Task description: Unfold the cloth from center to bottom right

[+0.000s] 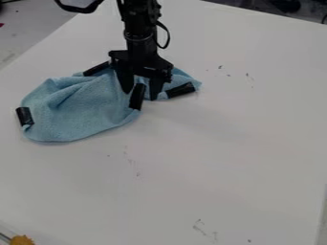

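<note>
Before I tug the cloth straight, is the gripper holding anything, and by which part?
Nothing seems held: the gripper is open at the cloth, black tape showing between its spread fingers.

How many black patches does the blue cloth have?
4 black patches: far left, up top, by the gripper, and far right. Folds may hide more.

Soft, matt, textured blue cloth (pixel 83 112) with smooth, slightly glossy black patches (pixel 136 96).
</note>
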`<state>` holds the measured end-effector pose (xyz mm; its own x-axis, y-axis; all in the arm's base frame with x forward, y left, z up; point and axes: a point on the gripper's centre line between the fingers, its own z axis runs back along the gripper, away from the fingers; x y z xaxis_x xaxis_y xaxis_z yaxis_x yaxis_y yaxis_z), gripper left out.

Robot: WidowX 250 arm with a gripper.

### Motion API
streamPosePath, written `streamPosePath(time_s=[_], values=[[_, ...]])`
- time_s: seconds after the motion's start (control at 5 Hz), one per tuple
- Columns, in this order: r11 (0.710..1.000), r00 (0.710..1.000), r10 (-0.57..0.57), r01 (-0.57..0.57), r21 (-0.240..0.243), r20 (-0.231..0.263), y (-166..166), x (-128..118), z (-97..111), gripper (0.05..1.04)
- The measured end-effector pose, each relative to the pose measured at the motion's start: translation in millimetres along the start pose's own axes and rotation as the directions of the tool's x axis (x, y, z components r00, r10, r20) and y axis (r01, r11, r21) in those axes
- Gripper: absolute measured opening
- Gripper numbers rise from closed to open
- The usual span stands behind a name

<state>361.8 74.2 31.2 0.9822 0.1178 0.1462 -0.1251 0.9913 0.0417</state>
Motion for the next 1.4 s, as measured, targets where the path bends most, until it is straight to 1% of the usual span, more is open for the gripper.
streamPosePath(time_s=[0.2, 0.4, 0.6, 0.8, 1.0, 1.2, 1.4], values=[[1.0, 1.0, 0.002, -0.003, -0.016, -0.013, 3.2, -2.2, -6.1, 0.478], [0.999, 1.0, -0.005, 0.004, -0.034, -0.026, 3.3, -4.1, -14.2, 0.333], [0.999, 1.0, -0.001, -0.001, -0.052, -0.031, 3.4, -5.1, -21.2, 0.621], [0.998, 1.0, -0.017, 0.015, -0.066, -0.024, 1.5, -2.2, -20.9, 0.911], [0.996, 1.0, -0.019, 0.017, -0.087, -0.021, -0.3, -2.0, -21.2, 0.977], [0.996, 1.0, -0.01, 0.009, -0.088, -0.012, 4.9, -0.7, -23.3, 0.704], [0.996, 1.0, 0.005, -0.006, -0.084, -0.004, 11.1, -1.2, -24.5, 0.397]])
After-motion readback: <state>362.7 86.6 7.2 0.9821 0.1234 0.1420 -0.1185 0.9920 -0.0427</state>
